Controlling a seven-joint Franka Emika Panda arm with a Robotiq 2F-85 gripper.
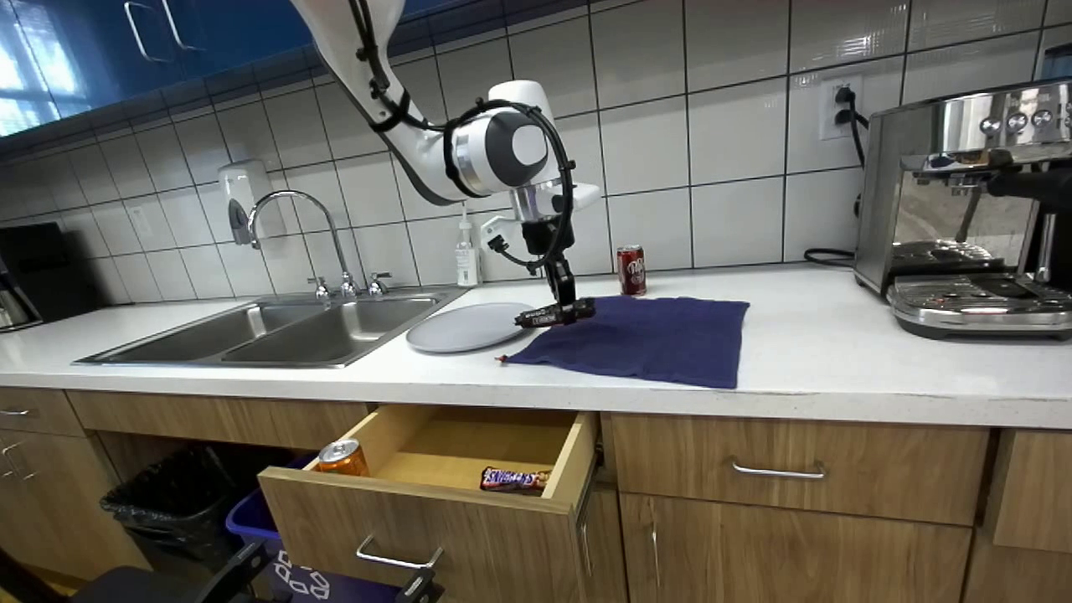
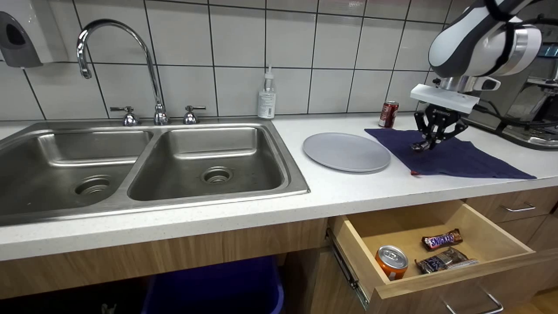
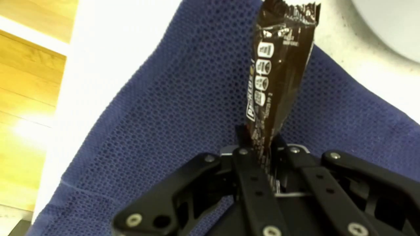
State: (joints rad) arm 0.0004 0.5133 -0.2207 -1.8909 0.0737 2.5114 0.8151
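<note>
My gripper is shut on a brown wrapped bar, whose crimped end sticks out past the fingers in the wrist view. Both exterior views show the gripper low over a dark blue cloth on the white counter, with the bar jutting toward a round grey plate. Whether the bar touches the cloth, I cannot tell. Behind the cloth stands a dark red can. By the cloth's front corner is a small red thing, too small to make out.
Below the counter, a drawer is pulled out, holding an orange can, a Snickers bar and a dark packet. Beyond the plate are a double sink and a pump bottle. A coffee machine stands to the right of the cloth.
</note>
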